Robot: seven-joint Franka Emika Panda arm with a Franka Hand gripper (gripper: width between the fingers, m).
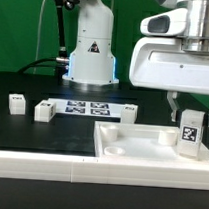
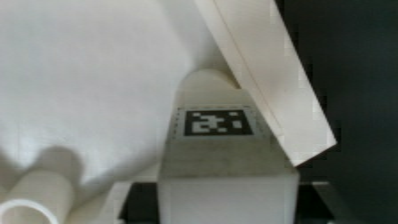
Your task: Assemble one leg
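Observation:
My gripper (image 1: 190, 112) is shut on the leg (image 1: 191, 134), a white square post with a black-and-white tag on its side. It holds the leg upright at the near right corner of the large flat white panel (image 1: 130, 146). In the wrist view the leg (image 2: 217, 150) runs out from between my gripper's (image 2: 217, 206) dark fingers (image 2: 146, 200), tag facing the camera. Its far end is down against the panel (image 2: 89, 80), next to the panel's raised rim (image 2: 267, 80). I cannot tell whether the end sits in a socket.
Four more white tagged legs stand on the black table: three at the exterior view's left (image 1: 16, 105) (image 1: 44, 110) and one behind the panel (image 1: 127, 113). The marker board (image 1: 87, 108) lies between them. The arm's base (image 1: 91, 52) stands at the back. A rounded white part (image 2: 36, 190) shows beside the leg.

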